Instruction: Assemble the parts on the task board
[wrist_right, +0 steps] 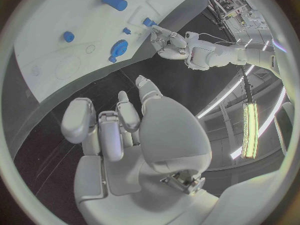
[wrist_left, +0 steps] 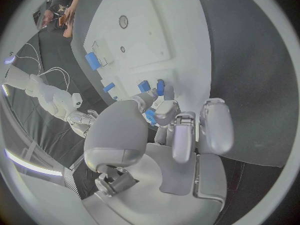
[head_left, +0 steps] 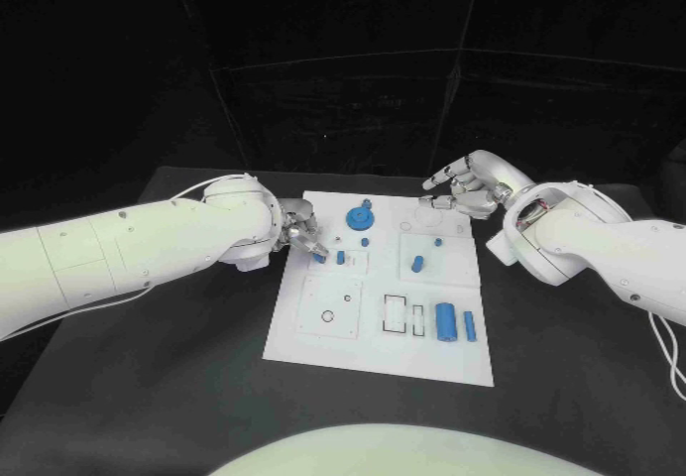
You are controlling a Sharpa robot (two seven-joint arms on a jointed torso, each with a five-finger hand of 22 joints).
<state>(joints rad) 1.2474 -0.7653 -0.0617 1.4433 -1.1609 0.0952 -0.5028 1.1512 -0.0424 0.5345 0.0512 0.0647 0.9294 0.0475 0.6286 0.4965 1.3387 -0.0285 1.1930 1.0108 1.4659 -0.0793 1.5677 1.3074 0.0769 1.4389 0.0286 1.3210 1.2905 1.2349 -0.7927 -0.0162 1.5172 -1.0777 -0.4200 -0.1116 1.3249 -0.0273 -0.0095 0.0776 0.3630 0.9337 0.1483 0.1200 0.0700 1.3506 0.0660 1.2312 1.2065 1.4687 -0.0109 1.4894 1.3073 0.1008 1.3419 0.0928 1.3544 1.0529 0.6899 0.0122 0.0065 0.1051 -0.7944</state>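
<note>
The white task board [head_left: 326, 342] lies in the middle of the black table. My left hand [head_left: 300, 230] hovers over the board's far left part and pinches a small blue part [head_left: 320, 257] in its fingertips; the left wrist view shows that part [wrist_left: 160, 87] right above the board [wrist_left: 147, 30]. My right hand [head_left: 465, 186] hangs above the far right corner with fingers apart and nothing in it. On the board lie a blue gear-like part [head_left: 359, 214], a blue oblong part [head_left: 417, 264], a blue cylinder [head_left: 447, 319] and a blue block [head_left: 471, 325].
The board has rectangular slots [head_left: 401, 314] near its middle and a square plate with a round hole [head_left: 329, 316] at the near left. In the right wrist view the gear-like part [wrist_right: 119, 47] and my left hand [wrist_right: 167, 39] sit beyond my right hand [wrist_right: 125, 120]. Black table surrounds the board.
</note>
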